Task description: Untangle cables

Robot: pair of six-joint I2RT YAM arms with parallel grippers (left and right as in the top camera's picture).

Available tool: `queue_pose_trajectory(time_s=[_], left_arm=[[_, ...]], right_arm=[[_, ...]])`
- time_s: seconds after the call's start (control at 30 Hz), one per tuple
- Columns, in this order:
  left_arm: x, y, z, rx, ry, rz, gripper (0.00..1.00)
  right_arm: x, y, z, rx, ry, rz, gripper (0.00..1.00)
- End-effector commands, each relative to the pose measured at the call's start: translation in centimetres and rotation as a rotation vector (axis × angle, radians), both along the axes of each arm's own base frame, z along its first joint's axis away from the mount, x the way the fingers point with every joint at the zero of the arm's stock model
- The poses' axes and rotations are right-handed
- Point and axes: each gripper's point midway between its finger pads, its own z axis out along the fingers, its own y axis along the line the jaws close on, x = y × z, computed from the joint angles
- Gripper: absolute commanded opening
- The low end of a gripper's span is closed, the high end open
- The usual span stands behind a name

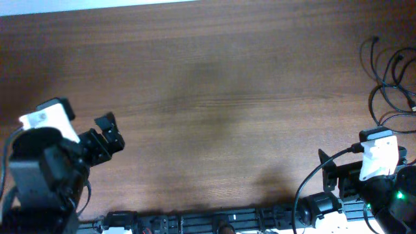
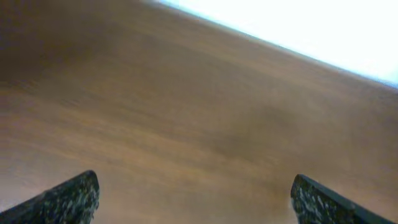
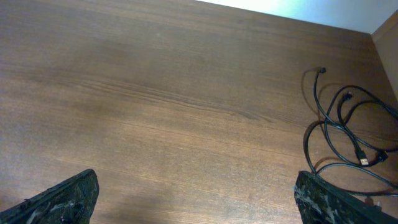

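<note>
Cables [image 3: 341, 134] lie looped together at table [image 1: 208, 91] 3 o'clock. Left gripper [image 1: 110, 133] at 8 o'clock, right gripper [image 3: 196, 198] at 4 o'clock; both released, empty.

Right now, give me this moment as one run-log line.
cables: tangled, right edge of table, untouched | left gripper: open, empty | right gripper: open, empty

We count one bench [image 1: 214, 78], two pincers (left pincer [image 1: 110, 133], right pincer [image 1: 327, 172]), and one tangle of cables [image 3: 336, 127] at three o'clock, strands uncountable.

Looped cables [image 1: 382, 83] far right, wooden table [image 1: 214, 97]
</note>
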Motion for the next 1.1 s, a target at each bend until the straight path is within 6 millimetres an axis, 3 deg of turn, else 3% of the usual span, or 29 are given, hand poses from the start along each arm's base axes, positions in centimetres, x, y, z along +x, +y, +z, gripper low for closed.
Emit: queue_pose_trajectory(time_s=[0.0, 0.27, 0.5, 0.8, 1.07], left_arm=[[-1.3, 2.4, 0.7, 0.062, -0.169, 0.108, 0.99], [-0.1, 2.3, 0.5, -0.004, -0.637, 0.112, 0.99], [1.5, 1.9, -2.2, -0.026, -0.895, 0.092, 0.99], [1.6, 3.7, -7.5, 0.005, -0.949, 0.172, 0.99], [2.7, 4.5, -12.6, 0.024, -0.804, 0.212, 0.99]], right_arm=[[0.0, -0.2, -0.1, -0.004, -0.003, -0.01, 0.99], [0.0, -0.2, -0.1, -0.004, -0.002, -0.01, 0.99], [0.0, -0.2, -0.1, -0.004, -0.003, -0.01, 0.99], [0.0, -0.2, -0.1, -0.004, -0.002, -0.01, 0.99], [0.0, -0.2, -0.1, -0.004, -0.002, -0.01, 0.99]])
